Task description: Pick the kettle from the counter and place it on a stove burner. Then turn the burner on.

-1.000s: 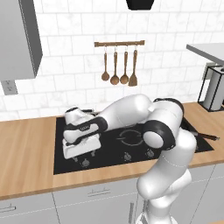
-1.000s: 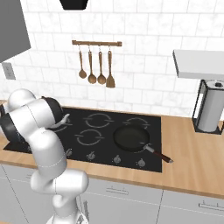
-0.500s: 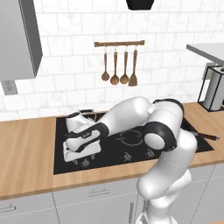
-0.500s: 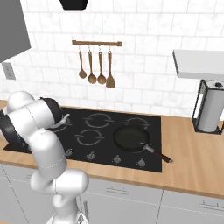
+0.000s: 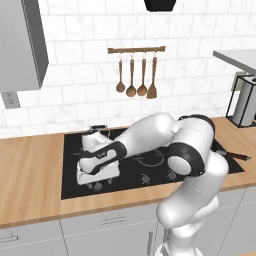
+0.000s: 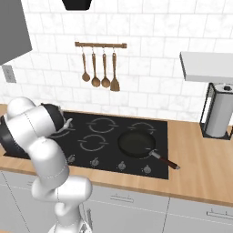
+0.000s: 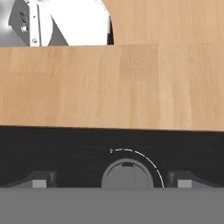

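1. Now I see my gripper (image 7: 112,183) low over a round cooktop knob (image 7: 127,174), jaws spread either side.
2. Kettle (image 5: 95,138) sits on the black cooktop (image 5: 70,175), behind my hand.

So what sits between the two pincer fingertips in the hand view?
A round grey stove knob sits between them on the black cooktop, seen in the hand view; the pincer is open, both fingertips clear of it.

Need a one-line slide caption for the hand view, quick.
Open gripper straddling a stove knob at the cooktop's front edge.
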{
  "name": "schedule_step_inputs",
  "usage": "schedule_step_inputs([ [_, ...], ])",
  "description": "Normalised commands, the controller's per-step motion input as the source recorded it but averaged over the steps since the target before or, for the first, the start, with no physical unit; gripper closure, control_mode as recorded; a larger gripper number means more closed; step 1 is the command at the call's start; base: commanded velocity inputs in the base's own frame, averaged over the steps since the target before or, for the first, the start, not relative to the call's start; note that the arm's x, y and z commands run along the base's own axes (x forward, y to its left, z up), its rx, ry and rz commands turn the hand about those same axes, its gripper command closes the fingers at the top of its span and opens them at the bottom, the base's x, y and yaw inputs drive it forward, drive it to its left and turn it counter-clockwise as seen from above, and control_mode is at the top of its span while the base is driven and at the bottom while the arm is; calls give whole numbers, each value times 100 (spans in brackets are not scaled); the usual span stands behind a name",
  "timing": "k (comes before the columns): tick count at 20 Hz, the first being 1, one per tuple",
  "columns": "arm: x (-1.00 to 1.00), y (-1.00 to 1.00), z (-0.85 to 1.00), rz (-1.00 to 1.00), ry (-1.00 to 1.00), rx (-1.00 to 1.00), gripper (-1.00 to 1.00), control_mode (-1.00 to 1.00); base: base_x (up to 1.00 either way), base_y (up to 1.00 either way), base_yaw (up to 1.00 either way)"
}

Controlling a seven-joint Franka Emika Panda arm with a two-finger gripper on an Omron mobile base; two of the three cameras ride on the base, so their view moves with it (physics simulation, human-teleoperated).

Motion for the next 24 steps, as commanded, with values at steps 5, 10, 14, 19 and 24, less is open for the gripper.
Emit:
schedule_step_inputs([
  [5, -15, -2, -4, 0, 0, 0, -100, -100, 0, 0, 0],
  [10, 7, 2, 0, 0, 0, 0, -100, -100, 0, 0, 0],
  [14, 13, 3, 0, 0, 0, 0, -100, -100, 0, 0, 0],
  [19, 0, 10, 0, 0, 0, 0, -100, -100, 0, 0, 0],
  [24, 0, 19, 0, 0, 0, 0, -100, -100, 0, 0, 0],
])
